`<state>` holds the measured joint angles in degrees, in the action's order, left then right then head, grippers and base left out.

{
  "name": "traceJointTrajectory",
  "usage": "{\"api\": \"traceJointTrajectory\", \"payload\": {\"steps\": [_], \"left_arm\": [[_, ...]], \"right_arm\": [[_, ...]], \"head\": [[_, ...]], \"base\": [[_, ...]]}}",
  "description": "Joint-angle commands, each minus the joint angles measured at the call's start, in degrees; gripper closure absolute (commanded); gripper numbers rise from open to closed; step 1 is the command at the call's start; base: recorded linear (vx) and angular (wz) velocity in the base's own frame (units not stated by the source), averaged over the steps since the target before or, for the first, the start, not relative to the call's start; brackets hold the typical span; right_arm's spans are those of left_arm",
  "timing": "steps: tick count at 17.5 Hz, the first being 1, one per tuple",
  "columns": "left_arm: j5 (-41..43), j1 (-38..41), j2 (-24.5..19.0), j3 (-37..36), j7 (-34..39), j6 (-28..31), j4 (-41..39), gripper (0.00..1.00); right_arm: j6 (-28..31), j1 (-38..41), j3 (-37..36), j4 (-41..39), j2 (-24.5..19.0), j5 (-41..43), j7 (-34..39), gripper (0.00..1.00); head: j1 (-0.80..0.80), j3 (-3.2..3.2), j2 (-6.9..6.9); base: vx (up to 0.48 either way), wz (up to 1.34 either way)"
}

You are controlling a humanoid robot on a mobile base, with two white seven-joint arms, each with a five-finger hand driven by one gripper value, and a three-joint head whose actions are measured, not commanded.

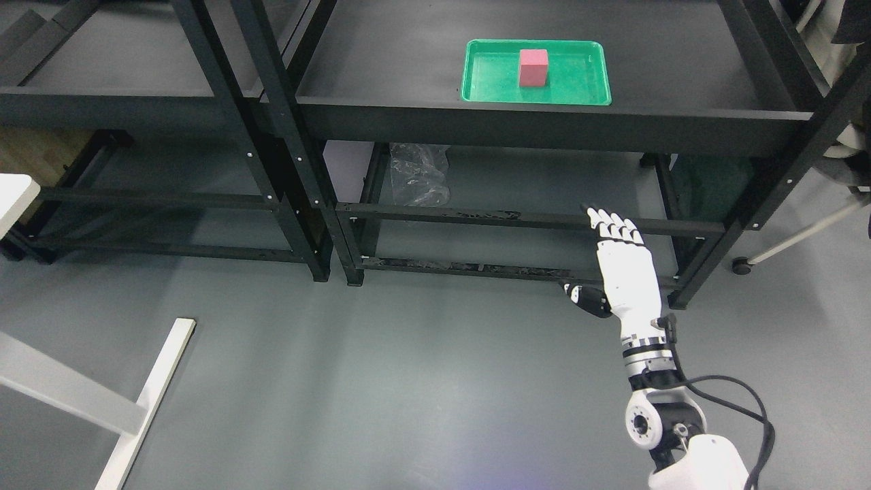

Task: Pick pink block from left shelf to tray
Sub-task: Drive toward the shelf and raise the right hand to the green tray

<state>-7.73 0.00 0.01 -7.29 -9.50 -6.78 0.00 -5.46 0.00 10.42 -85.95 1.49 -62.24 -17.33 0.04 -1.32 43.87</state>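
My right hand [622, 262] is hanging low in front of the right shelf unit [544, 126], fingers [616, 226] stretched out flat and holding nothing, thumb sticking out to the side. The fingertips are sitting just beside the lower crossbar [476, 216] of that unit. The pink block [533, 67] is standing inside the green tray [585, 92] on the upper deck, well above and apart from my hand. A crumpled clear plastic bag [420, 173] is lying on the lower level behind the crossbar. The left shelf unit [122, 102] is standing beside it, posts nearly touching. White table legs [136, 408] are crossing the lower left floor [381, 367], which is lying bare between them and my arm.
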Motion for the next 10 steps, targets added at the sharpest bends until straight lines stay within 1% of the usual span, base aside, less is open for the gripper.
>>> {"api": "traceJointTrajectory", "payload": {"steps": [1,4,5,7,10], "left_arm": [[0.0,1.1,-1.0,0.0,0.0,0.0,-1.0,0.00],[0.0,1.1,-1.0,0.0,0.0,0.0,-1.0,0.00],[0.0,1.1,-1.0,0.0,0.0,0.0,-1.0,0.00],[0.0,1.1,-1.0,0.0,0.0,0.0,-1.0,0.00],[0.0,1.1,-1.0,0.0,0.0,0.0,-1.0,0.00]], "right_arm": [[0.2,-1.7,-1.4,-3.4,-0.5,-9.8,-6.4,0.01],[1.0,-1.7,-2.0,-4.2,-0.5,-5.8,-7.7,0.01],[3.0,-1.8,-2.0,-4.2,-0.5,-4.7,-8.1,0.01],[5.4,-1.8,-2.0,-4.2,-0.5,-3.9,-8.3,0.01],[5.5,-1.8,-1.6,-4.2,-0.5,-3.9,-8.3,0.01]], "head": [[0.00,0.00,0.00],[0.00,0.00,0.00],[0.00,0.00,0.00],[0.00,0.00,0.00],[0.00,0.00,0.00]], "base": [[0.193,-0.02],[0.232,-0.03],[0.228,-0.02],[0.219,-0.02],[0.222,-0.01]]}}
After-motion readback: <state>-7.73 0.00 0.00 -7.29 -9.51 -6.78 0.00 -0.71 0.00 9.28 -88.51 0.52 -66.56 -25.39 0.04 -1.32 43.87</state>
